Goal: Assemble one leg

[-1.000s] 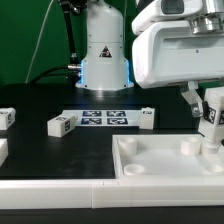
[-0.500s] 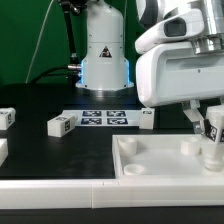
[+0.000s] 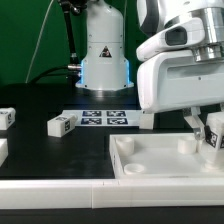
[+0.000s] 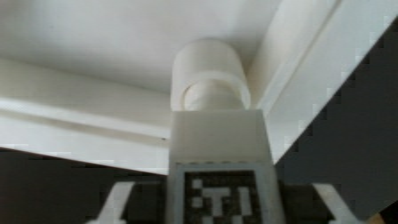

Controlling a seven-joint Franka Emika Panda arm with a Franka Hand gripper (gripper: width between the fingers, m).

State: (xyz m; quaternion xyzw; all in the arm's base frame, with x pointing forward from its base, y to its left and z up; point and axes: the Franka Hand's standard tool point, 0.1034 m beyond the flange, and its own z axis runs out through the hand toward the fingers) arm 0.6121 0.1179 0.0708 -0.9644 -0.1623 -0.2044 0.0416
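My gripper (image 3: 208, 134) is shut on a small white leg (image 3: 216, 131) with a black-and-white tag, at the exterior view's right. It holds the leg upright just over the near right corner of the large white tray-like piece (image 3: 150, 170). In the wrist view the leg (image 4: 217, 140) fills the middle between my fingers (image 4: 128, 205), its tag facing the camera. Its far end points at a round white socket (image 4: 214, 75) in the tray's corner. I cannot tell whether leg and socket touch.
More legs lie on the black table: one (image 3: 62, 125) left of the marker board (image 3: 105, 118), one (image 3: 6, 117) at the far left, one (image 3: 147, 119) right of the board. The arm's base (image 3: 103, 55) stands behind.
My gripper has come down with the leg in it, closer to the tray's corner. The loose legs have not moved.
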